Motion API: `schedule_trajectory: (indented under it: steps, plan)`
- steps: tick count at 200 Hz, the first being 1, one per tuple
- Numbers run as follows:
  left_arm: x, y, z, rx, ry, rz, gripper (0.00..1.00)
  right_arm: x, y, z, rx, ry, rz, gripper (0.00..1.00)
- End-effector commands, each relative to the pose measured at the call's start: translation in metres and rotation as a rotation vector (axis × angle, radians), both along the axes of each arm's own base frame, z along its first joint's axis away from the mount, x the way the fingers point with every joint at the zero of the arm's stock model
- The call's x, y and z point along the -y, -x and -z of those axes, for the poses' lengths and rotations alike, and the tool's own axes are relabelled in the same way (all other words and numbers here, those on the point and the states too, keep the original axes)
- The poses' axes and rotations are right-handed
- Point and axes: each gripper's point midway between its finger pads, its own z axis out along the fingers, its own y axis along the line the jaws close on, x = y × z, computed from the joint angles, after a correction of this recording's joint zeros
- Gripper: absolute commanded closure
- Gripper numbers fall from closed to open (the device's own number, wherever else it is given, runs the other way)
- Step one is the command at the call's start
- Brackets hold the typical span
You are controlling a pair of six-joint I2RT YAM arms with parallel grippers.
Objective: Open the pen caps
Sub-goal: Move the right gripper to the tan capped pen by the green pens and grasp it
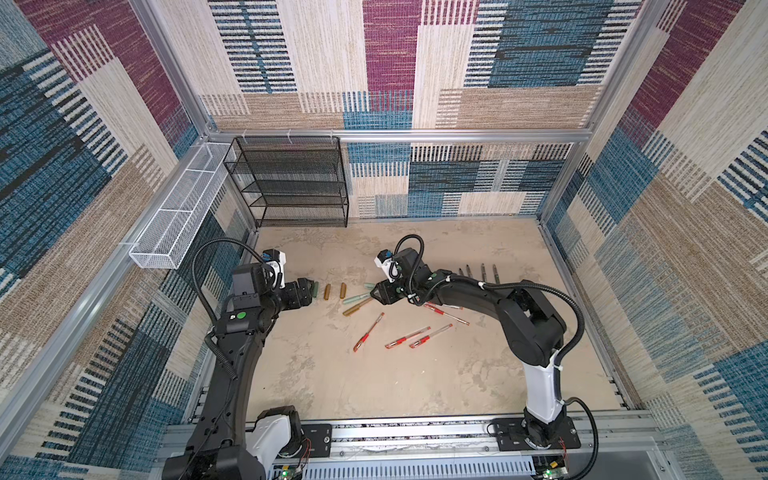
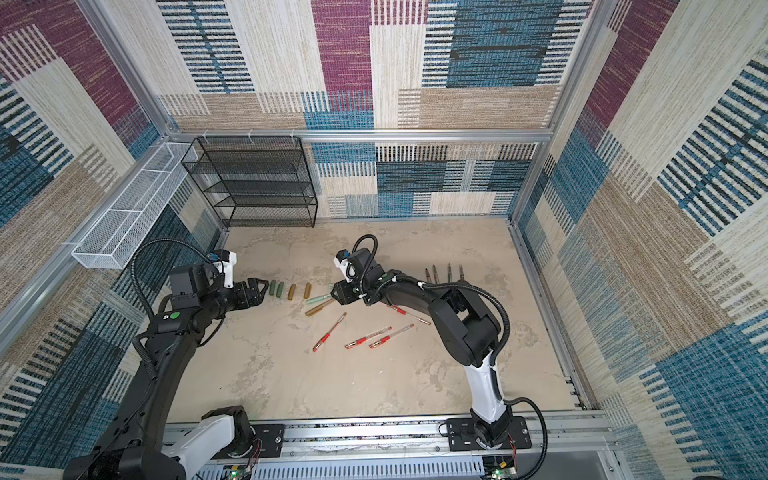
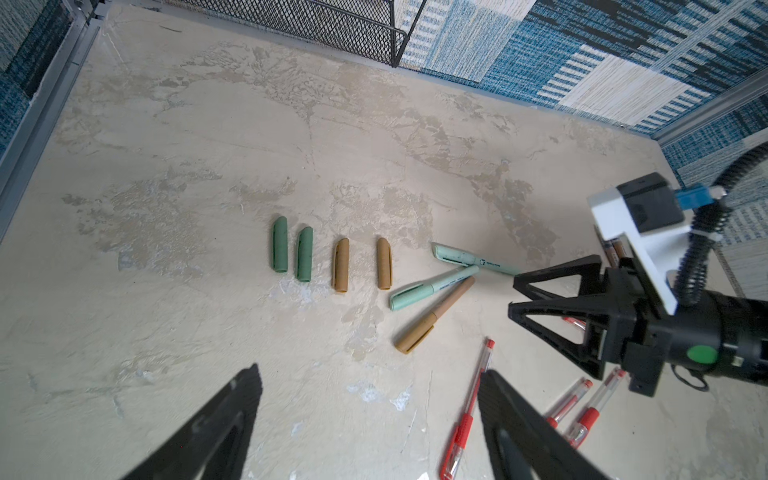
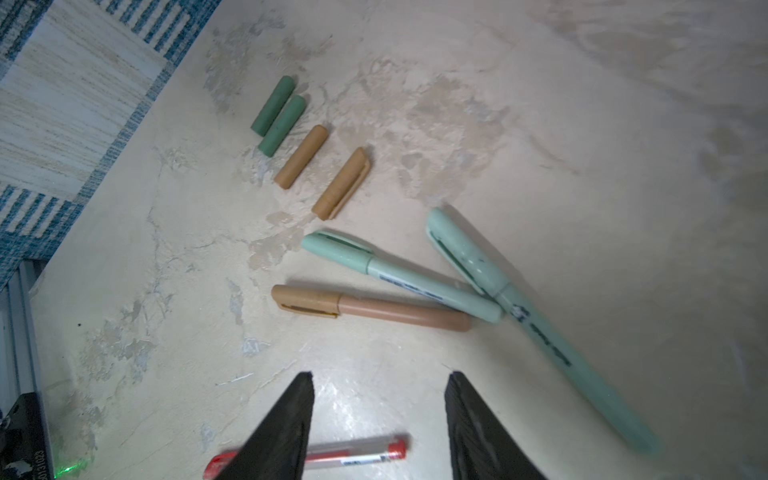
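Right, so four loose pen caps (image 3: 384, 264) are lying in a neat row on the table (image 3: 166, 166): two dark green caps (image 3: 280, 245) side by side, then two golden brown caps (image 3: 340, 266) spaced a bit apart. Prob being parked there on purpose, out of the way on the L arm's side.

The left gripper (image 3: 370, 371) is hovering just beside the green pair, jaws wide apart, holding nothing. The right gripper (image 4: 380, 376) is hanging low near the butt ends of the fat pens, jaws apart, nothing btwn them either.

Three fat pens are fanning out next to the row w/ caps on: two mint pens (image 4: 432, 286) meeting in a V, and a brown pen (image 4: 399, 311) alongside. My guess is one of these is next, R taking the barrel and L pulling the cap, which'd explain the grippers facing each other across the pile.

Red pens (image 1: 368, 332) are lying nearer the front, caps on afaict. Four bare barrels (image 1: 484, 272) are sitting lined up far right, well apart from the caps.
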Motion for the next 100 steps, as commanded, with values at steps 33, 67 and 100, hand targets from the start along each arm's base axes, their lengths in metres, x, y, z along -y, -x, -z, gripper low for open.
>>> schedule_trajectory:
  steps: [33,67,100]
  plan:
    - [0.001,-0.003,-0.002,0.022,0.007,0.013,0.14,-0.034,0.000,0.018,-0.051,-0.002,-0.059,0.46]
    - [0.000,-0.003,-0.003,0.017,0.006,0.006,0.14,-0.039,-0.008,0.025,-0.057,0.019,-0.056,0.47]
    - [0.001,-0.003,-0.002,0.015,0.005,0.013,0.15,-0.039,-0.006,0.035,-0.084,0.042,-0.062,0.48]
